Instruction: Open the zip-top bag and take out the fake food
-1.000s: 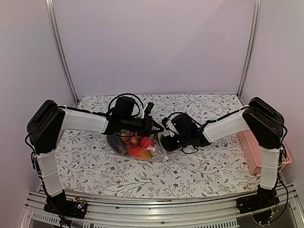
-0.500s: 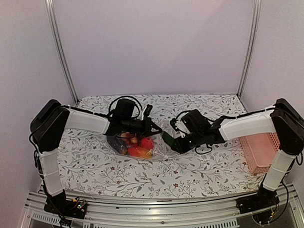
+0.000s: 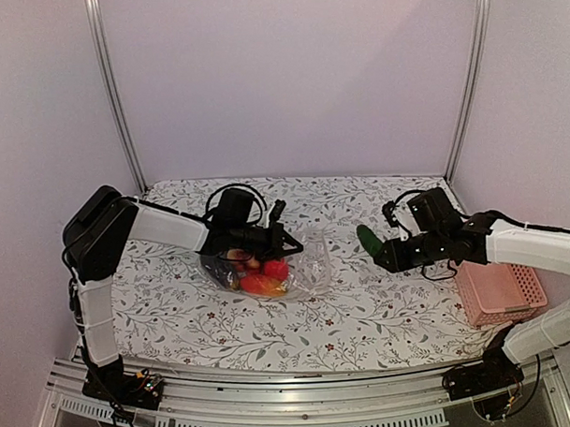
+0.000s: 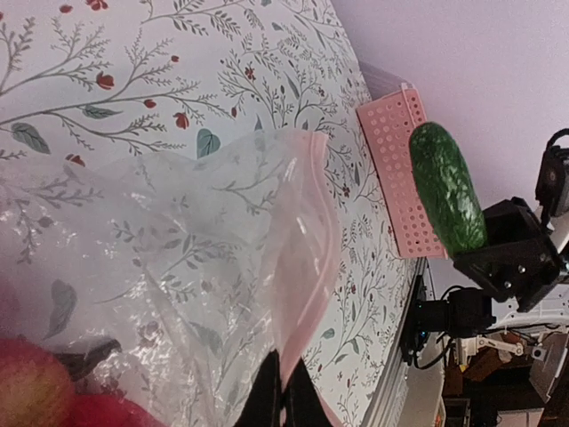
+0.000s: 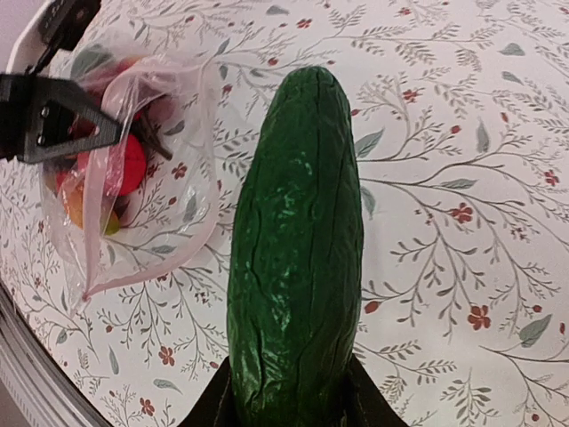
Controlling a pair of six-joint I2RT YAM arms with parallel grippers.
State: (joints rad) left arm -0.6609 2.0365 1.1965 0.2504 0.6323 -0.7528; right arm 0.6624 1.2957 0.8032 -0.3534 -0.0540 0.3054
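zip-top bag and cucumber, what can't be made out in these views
Count of fake food: top view, the left gripper and the crinkled zip-top bag cover some pieces.
How the left gripper pinches the bag: left wrist view, fingers cut off by the bottom edge.
Base of the cucumber: right wrist view, hidden inside the right gripper and cut off by the bottom edge.

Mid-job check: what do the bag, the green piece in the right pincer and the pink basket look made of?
The zip-top bag: thin clear plastic film, glossy and crinkled; the tablecloth print shows through. The cucumber: probably moulded plastic, dark green, shiny highlights on a ridged skin. The pink basket: seemingly rigid plastic, matt, pierced by a grid of holes.
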